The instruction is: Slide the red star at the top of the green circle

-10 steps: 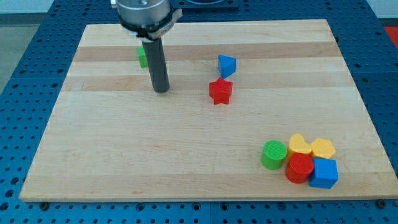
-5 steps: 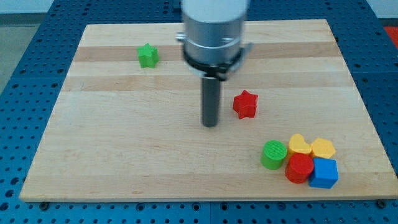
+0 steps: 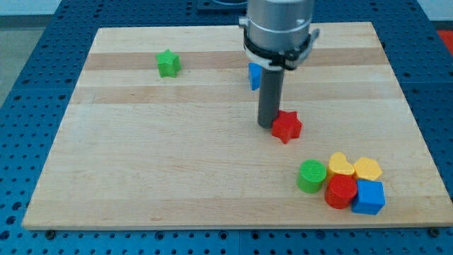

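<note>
Contact: the rod's tip (image 3: 267, 125) presses the red star block's (image 3: 287, 127) upper-left side, above-left of the green circle block (image 3: 311, 176). No jaws here. Risk: an off-centre shove spins the star rightward into the yellow blocks (image 3: 341, 165).

**1 Raised Camera Looked Down Across the Tabletop**

Only 1 view was supplied, so no second view shared anything with it. The camera sat above the view's bottom edge of the tabletop (image 3: 141, 177) and faced obliquely down toward its far edge, which narrowed toward the view's top. It stood back enough to take in all 4 corners and a blue perforated surface (image 3: 28, 85) around them. The arm's upper part was cut off at the view's top.
</note>
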